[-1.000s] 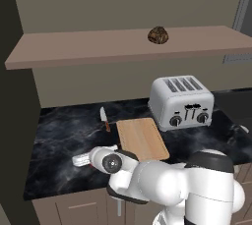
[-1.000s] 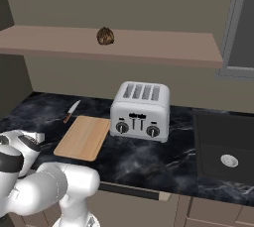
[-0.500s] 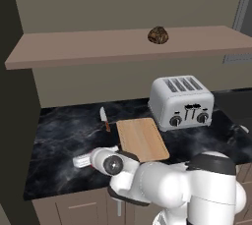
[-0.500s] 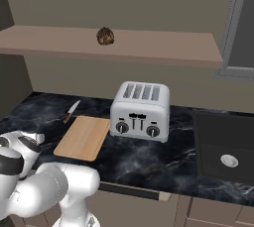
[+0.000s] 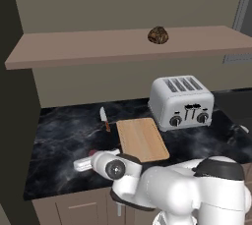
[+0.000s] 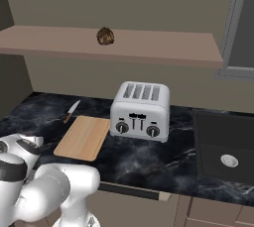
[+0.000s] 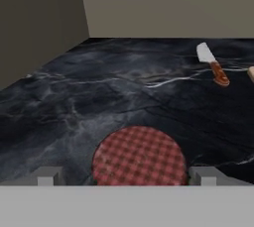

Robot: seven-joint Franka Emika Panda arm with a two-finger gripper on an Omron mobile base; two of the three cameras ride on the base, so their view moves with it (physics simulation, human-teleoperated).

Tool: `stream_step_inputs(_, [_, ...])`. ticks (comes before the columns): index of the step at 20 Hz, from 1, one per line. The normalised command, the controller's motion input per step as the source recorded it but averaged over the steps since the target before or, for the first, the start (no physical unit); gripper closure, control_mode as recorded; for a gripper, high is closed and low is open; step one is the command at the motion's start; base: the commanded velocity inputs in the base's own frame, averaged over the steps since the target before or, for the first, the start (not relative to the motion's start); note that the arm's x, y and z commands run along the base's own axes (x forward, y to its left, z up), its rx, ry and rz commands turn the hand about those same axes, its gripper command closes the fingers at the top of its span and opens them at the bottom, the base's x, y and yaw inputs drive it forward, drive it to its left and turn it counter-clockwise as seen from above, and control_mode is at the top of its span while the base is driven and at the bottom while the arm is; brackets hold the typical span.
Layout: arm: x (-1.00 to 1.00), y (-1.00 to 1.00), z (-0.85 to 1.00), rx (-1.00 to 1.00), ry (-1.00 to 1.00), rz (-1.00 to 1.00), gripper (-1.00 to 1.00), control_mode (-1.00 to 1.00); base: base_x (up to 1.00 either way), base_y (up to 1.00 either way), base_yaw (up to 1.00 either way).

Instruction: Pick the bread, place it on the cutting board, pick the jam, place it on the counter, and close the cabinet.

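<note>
Fingers (image 7: 47, 175) stand wide apart, the jam (image 7: 139, 155) between them on the counter (image 7: 99, 97). Lifting crookedly could topple it toward the knife (image 7: 213, 65) at two o'clock.

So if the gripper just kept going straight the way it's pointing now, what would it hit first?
Most likely the jam: its red checked lid sits right between the open gripper fingertips, on the counter. How much gap is left is hard to judge.
</note>
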Motion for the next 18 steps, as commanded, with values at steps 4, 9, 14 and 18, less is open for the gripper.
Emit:
stream_step_inputs(4, [-0.07, -0.04, 0.03, 0.0, 0.0, 0.0, -1.0, -1.0, 0.0, 0.0, 0.0])
stream_step_inputs(9, [-0.07, -0.1, 0.05, 0.0, 0.0, 0.0, -1.0, -1.0, 0.0, 0.0, 0.0])
stream_step_inputs(14, [-0.02, -0.13, 0.09, 0.0, 0.0, 0.0, -1.0, -1.0, 0.0, 0.0, 0.0])
stream_step_inputs(18, [0.0, -0.15, 0.17, 0.0, 0.0, 0.0, -1.0, -1.0, 0.0, 0.0, 0.0])
